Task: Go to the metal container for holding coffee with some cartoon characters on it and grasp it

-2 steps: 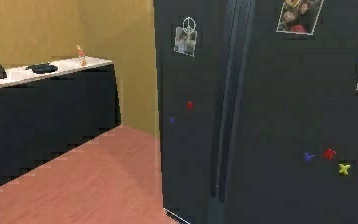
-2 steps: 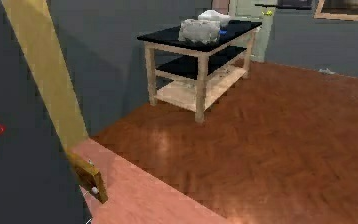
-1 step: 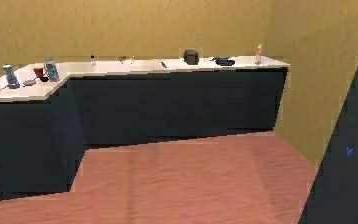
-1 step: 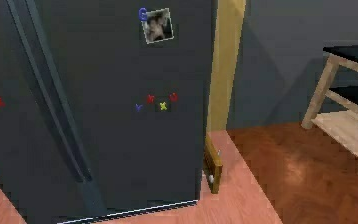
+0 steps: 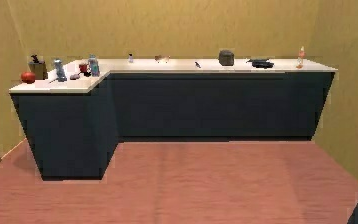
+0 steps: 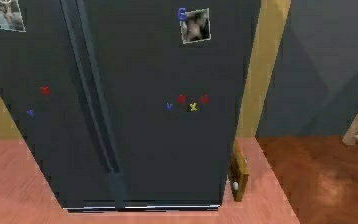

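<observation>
An L-shaped counter (image 5: 177,72) with dark cabinets and a pale top runs across the back of the forward view. On its left wing stand several small things: a bluish upright container (image 5: 59,69), a second blue-and-white one (image 5: 93,66), a dark brown item (image 5: 37,65) and a red round thing (image 5: 27,76). They are too small to tell which one bears cartoon figures.
Farther along the counter are a grey boxy object (image 5: 227,58), a dark pan (image 5: 261,63) and a pinkish bottle (image 5: 300,55). Reddish wood floor (image 5: 217,185) lies open before the cabinets. A dark fridge (image 6: 137,100) with magnets and photos stands close in the arm side view, with a low brown item (image 6: 242,175) at its foot.
</observation>
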